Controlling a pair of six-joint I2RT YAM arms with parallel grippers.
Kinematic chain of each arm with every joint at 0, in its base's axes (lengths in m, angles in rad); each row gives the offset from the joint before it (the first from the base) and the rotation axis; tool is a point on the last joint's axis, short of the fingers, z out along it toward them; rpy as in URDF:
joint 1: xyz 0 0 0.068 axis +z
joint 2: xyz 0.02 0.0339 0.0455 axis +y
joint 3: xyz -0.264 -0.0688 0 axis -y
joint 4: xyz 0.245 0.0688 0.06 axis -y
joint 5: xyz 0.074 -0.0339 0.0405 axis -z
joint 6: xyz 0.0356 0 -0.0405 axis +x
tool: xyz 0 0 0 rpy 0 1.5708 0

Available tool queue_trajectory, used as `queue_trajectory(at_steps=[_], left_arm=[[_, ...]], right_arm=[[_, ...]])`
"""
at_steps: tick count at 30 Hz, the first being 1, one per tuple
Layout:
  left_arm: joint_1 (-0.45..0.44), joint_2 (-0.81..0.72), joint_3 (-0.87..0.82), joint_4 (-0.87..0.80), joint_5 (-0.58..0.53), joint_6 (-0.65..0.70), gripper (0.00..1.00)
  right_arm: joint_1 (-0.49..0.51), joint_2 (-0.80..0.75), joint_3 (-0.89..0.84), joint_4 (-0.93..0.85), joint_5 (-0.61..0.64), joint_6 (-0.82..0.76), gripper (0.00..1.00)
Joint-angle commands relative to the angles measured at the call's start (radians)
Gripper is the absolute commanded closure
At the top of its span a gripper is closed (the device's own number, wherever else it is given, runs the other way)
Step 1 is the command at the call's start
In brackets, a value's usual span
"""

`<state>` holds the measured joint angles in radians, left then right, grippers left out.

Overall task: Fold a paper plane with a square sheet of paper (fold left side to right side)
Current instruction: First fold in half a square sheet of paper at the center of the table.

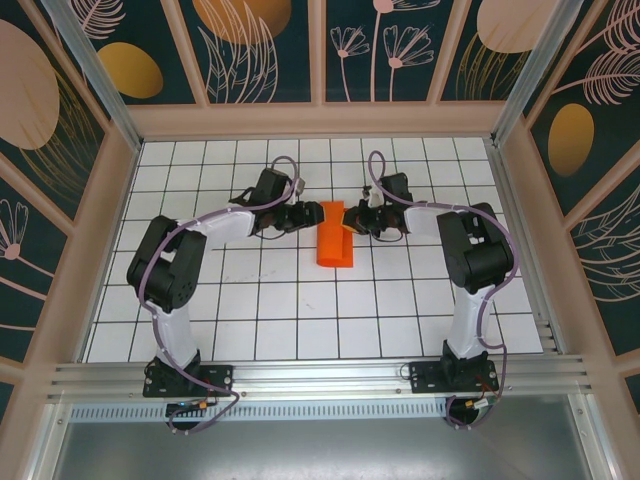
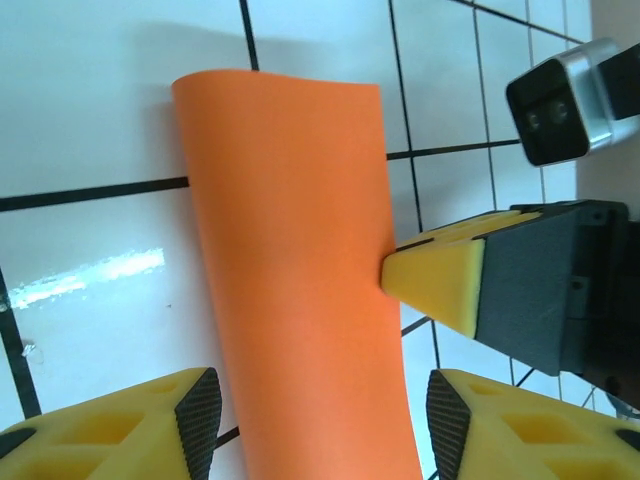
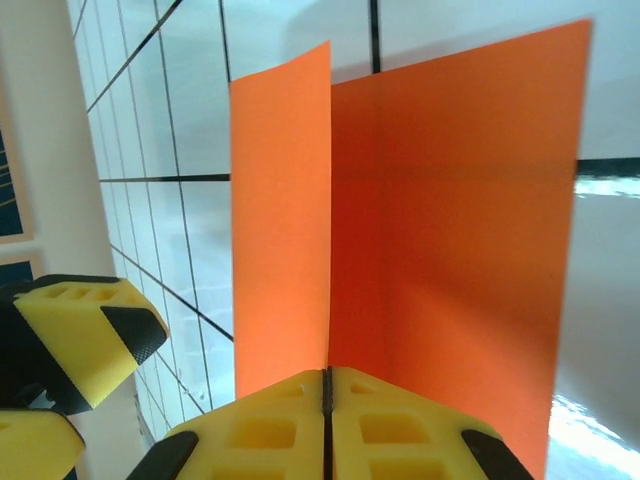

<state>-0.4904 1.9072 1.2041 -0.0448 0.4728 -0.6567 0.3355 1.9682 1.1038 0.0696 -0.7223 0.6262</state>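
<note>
Top external: square sheet of paper (image 1: 336,240), folded narrow, sits mid-frame on the worktop (image 1: 300,310) between both arms. Right wrist: right tool (image 3: 327,400) pressed together, pinching the sheet. Left wrist: left tool (image 2: 320,420) spread, one finger either side.

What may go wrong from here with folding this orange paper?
1. The right gripper pinches the paper at one spot only, so the layers may slide apart and the crease come out skewed.
2. The left gripper stands open around the paper, which looks curved, not flat; closing or pressing there may crumple it.
</note>
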Motion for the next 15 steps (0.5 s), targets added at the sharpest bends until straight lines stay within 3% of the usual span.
queue_trajectory(at_steps=[1,11,15], left_arm=[[-0.028,0.045,0.038,-0.043,-0.033,-0.006,0.42],[-0.054,0.14,0.099,-0.077,-0.07,-0.001,0.57],[-0.057,0.158,0.109,-0.1,-0.098,0.003,0.57]], right_arm=[[-0.008,-0.048,-0.007,-0.043,0.036,-0.037,0.9],[-0.011,-0.043,-0.004,-0.059,0.052,-0.058,0.84],[-0.016,-0.055,-0.004,-0.075,0.069,-0.074,0.8]])
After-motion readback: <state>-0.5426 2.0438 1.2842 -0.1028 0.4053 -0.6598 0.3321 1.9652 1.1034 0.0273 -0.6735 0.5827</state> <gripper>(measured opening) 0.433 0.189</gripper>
